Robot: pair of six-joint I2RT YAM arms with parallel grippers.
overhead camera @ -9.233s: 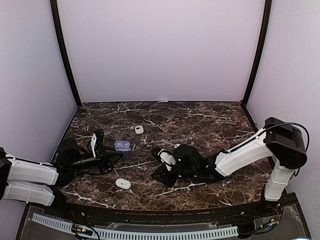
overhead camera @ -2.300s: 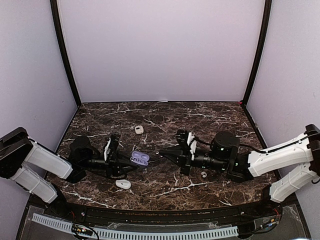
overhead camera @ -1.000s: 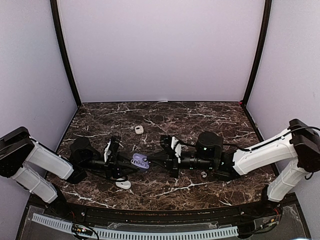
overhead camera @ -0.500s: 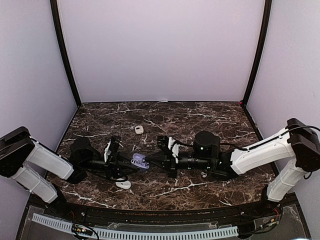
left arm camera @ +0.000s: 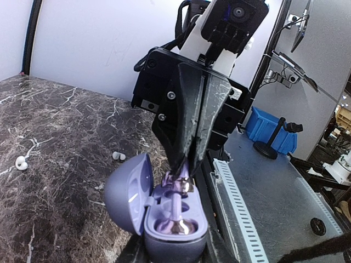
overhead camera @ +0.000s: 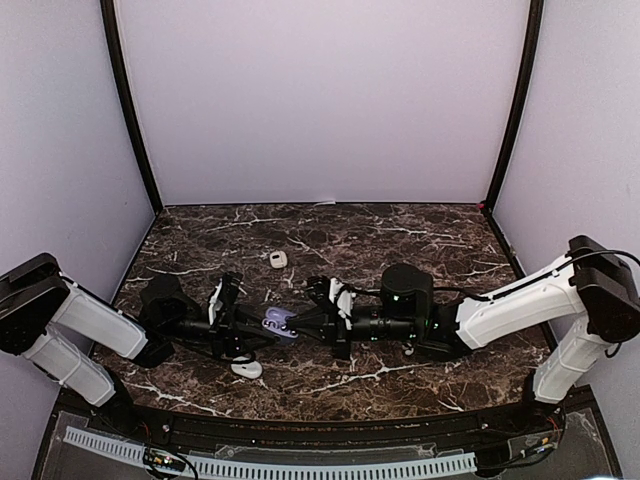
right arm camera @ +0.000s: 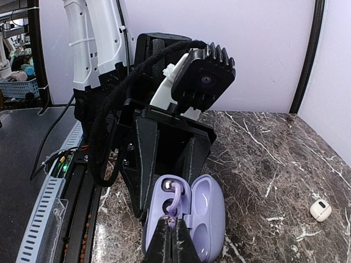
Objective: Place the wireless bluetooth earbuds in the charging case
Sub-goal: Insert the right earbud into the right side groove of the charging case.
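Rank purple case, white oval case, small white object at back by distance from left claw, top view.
1. Purple case: held in the left claw.
2. White oval case: just in front, toward the near edge.
3. Small white object: behind, farther back.

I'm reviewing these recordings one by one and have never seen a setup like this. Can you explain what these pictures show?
These are two robot arms bolted at the near edge of a dark marble table. The wide picture comes from a fixed camera above and behind them. The other two come from a small camera on each wrist, so each looks straight at the opposite arm.

The left gripper holds an open purple charging case. The right gripper is shut, with its tips down at one of the case's slots. Whether it pinches an earbud there, I cannot tell.

On the table lie two white cases, one farther back and one near the front. Two tiny white earbuds also lie loose.
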